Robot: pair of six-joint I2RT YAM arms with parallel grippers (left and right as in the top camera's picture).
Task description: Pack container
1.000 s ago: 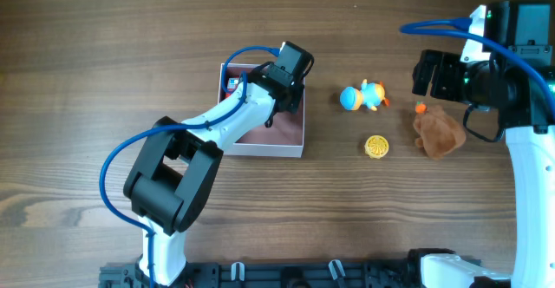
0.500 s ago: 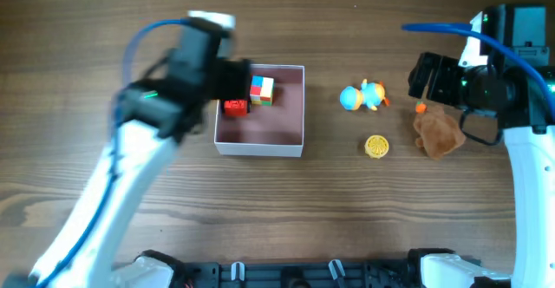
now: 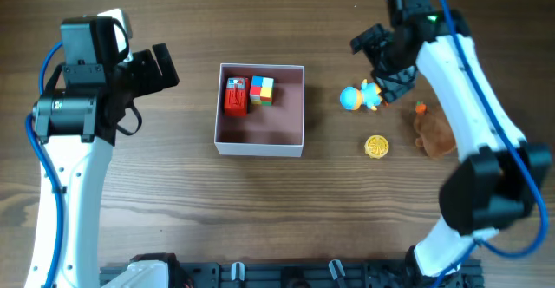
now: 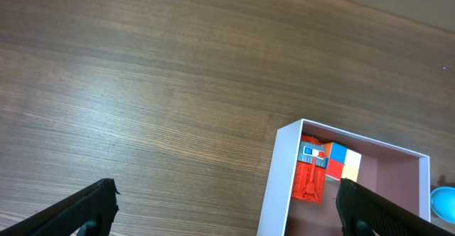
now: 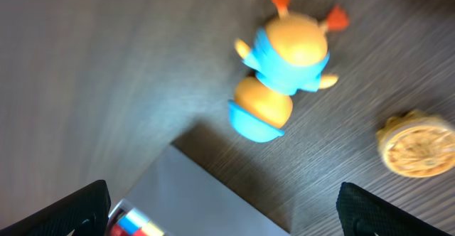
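Over on the left, the left gripper (image 3: 163,68) hangs above the bare desk (image 3: 277,210), jaws spread wide, holding nothing. The container (image 3: 260,125) sits just left of the desk's middle, with a red toy (image 3: 235,96) and a multicoloured cube (image 3: 262,90) side by side against its far wall. Further right lie a duck figure (image 3: 362,96), a yellow disc (image 3: 376,147) and a brown plush (image 3: 434,132). The right gripper (image 3: 380,62) hovers near the duck, jaws wide apart, empty. The desk is dark wood grain throughout.

White links (image 3: 74,184), black joints (image 3: 490,193), blue cables (image 3: 35,145), perhaps green light (image 3: 427,16)
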